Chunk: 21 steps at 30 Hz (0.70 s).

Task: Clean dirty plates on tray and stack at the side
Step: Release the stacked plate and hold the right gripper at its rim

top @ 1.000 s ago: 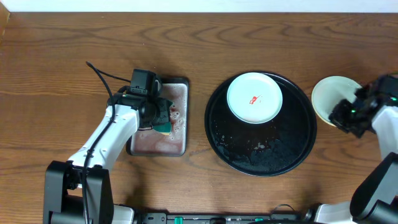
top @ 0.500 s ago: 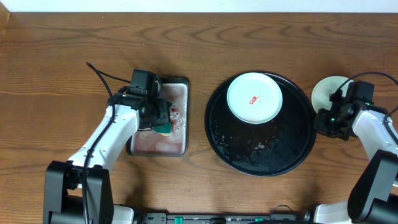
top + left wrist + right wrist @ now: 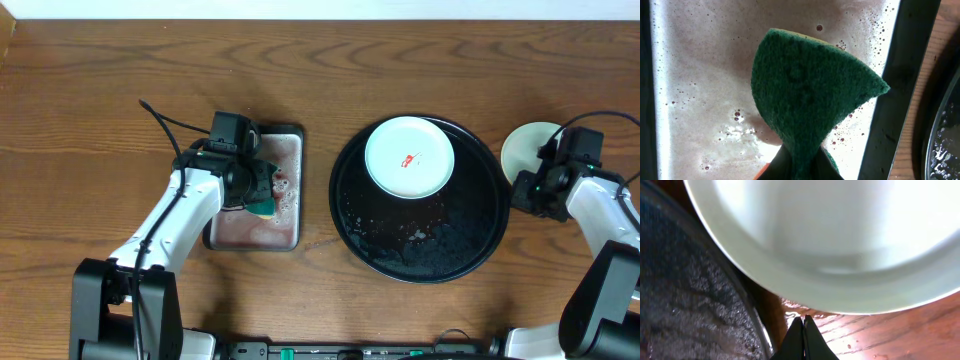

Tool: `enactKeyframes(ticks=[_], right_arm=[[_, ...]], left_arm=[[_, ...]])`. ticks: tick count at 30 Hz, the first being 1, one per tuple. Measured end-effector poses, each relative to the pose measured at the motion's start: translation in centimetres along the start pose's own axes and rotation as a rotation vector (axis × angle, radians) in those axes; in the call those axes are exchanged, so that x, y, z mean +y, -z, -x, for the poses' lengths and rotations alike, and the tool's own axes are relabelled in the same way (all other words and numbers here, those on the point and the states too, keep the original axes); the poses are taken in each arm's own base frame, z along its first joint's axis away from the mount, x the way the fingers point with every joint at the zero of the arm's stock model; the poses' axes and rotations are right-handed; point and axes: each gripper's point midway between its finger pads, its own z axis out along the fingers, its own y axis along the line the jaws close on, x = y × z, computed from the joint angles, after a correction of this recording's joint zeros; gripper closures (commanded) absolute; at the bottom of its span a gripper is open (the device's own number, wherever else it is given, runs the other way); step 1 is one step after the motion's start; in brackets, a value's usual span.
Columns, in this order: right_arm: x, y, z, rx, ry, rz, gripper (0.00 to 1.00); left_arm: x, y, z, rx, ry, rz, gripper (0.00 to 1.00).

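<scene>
The wooden desk [image 3: 100,90] is carrying everything, and the black tray [image 3: 420,255] is sitting right of centre on it, its floor glistening with wet specks. Left of that, the smaller metal tray [image 3: 240,232] is holding a thin film of pinkish, bubbly water.

A smeared plate [image 3: 409,157] is lying on the far half of the black tray, showing a small red mark near its middle. A pale side plate [image 3: 525,145] is resting on the bare desk just beyond the black tray's right rim; whether another plate is lying beneath it cannot be told.

A green sponge [image 3: 810,100] is hanging over the metal tray, folded into a wedge, and the left hand [image 3: 799,164] is pinching its narrow end tightly. The right hand [image 3: 803,330] is hovering over the gap between the black tray's rim and the side plate, its fingers pressed together on nothing.

Judging by the task, wiping the smeared plate is coming next. That plate is lying to the right of the sponge and slightly farther from the robot, past the metal tray's rim and the black tray's rim. The empty right hand is sitting somewhat nearer to it, just off its right, and looks better placed for steadying it or lifting it across to the side plate
</scene>
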Motion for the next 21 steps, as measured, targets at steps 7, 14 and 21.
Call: enactKeyframes(ticks=[7, 14, 21], right_arm=[[-0.2, -0.4, 0.1, -0.02, -0.008, -0.012, 0.99], [1.0, -0.9, 0.1, -0.039, -0.005, 0.066, 0.99], [1.7, -0.8, 0.0, -0.034, -0.004, 0.104, 0.99]], left_arm=[[0.0, 0.0, 0.0, 0.0, 0.0, 0.0, 0.92], [0.0, 0.0, 0.0, 0.0, 0.0, 0.0, 0.92], [0.0, 0.0, 0.0, 0.0, 0.0, 0.0, 0.92]])
